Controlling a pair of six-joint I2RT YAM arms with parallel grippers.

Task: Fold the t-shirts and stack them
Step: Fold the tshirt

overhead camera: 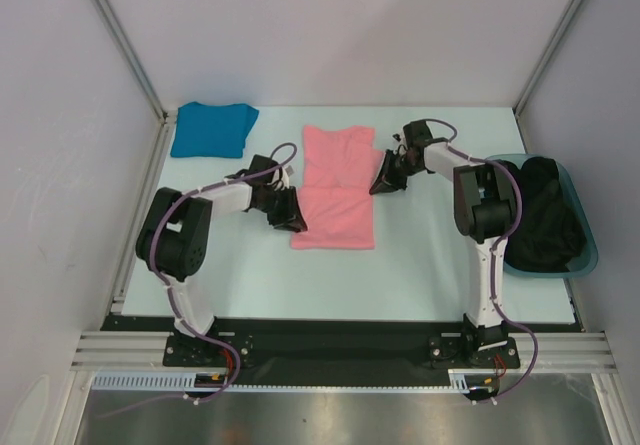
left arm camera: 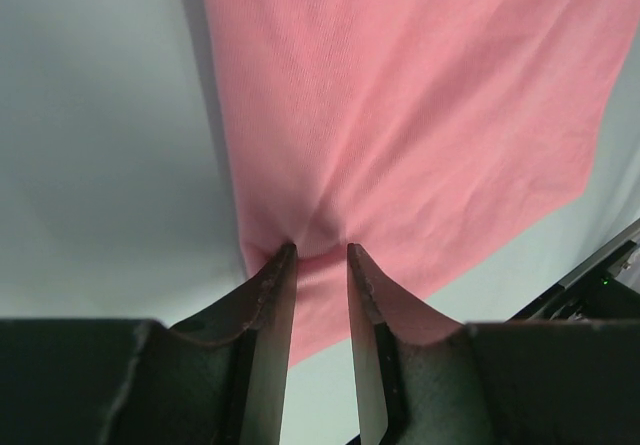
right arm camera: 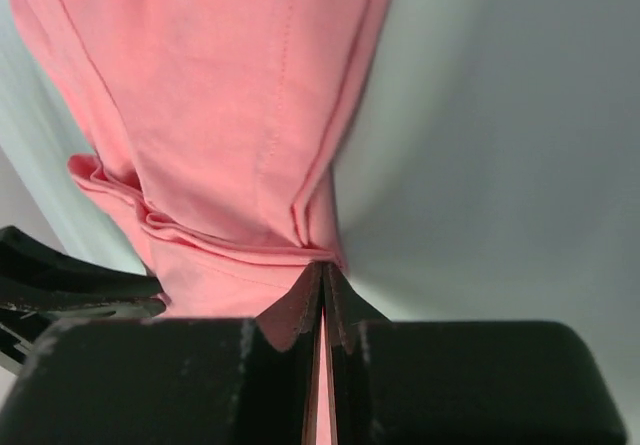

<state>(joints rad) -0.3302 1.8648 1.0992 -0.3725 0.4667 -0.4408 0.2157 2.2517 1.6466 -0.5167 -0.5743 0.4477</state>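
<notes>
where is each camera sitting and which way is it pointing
Top external: above and behind the arms, looking down on the table; both arms, pink shirt, blue shirt, tub.
Left wrist: on the left arm, looking along the left gripper at the pink shirt's edge; its fingers show.
Right wrist: on the right arm, looking along the right gripper, pinched on the shirt; its fingers show.
Shared: all three see the pink shirt.

The pincer (right arm camera: 323,270) pinches the layered edge of the salmon pink t-shirt (right arm camera: 220,95), lying on the pale table (right arm camera: 500,145).
</notes>
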